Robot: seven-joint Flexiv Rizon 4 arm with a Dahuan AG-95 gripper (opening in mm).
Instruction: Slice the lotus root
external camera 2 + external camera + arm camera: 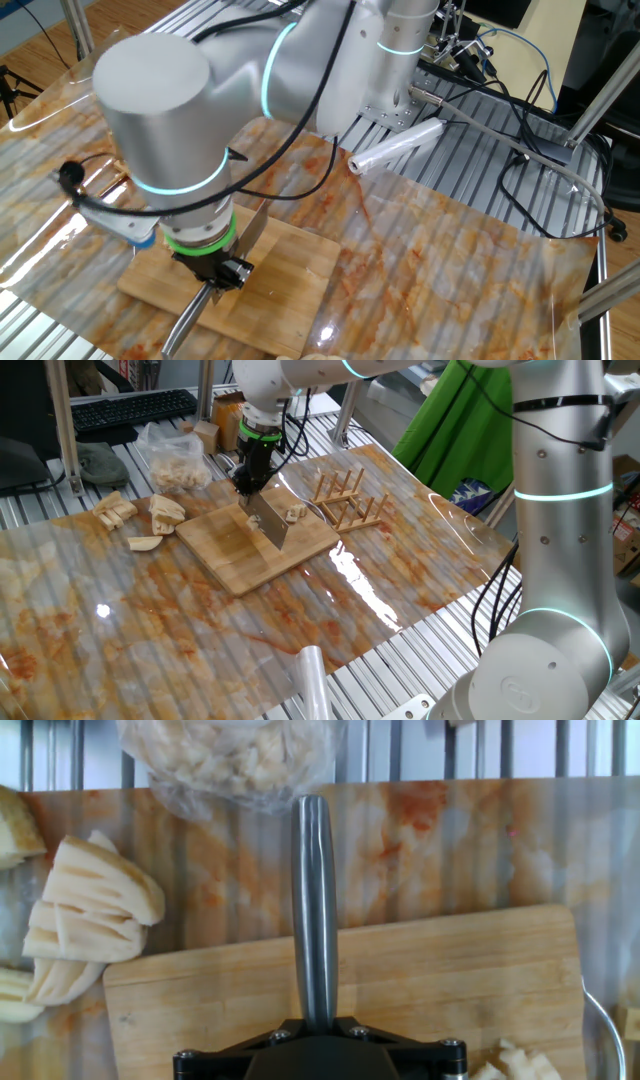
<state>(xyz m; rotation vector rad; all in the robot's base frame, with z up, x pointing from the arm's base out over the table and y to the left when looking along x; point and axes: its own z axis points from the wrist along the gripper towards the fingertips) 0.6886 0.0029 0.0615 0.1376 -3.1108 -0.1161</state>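
Observation:
My gripper (249, 478) is shut on the steel handle (313, 910) of a cleaver. It hangs over the back of the wooden cutting board (230, 550). The cleaver's blade (270, 522) points down onto the board. A small cut piece of lotus root (293, 513) lies on the board just right of the blade and also shows at the bottom right of the hand view (515, 1065). Several larger lotus root chunks (165, 510) lie off the board to its left (90, 910). In the other fixed view the arm hides part of the board (295, 285).
A plastic bag of lotus pieces (175, 460) sits behind the board. A wooden rack (348, 500) stands to the board's right. A roll of plastic film (310, 680) lies at the table's front edge. A keyboard (130, 410) is at the back left.

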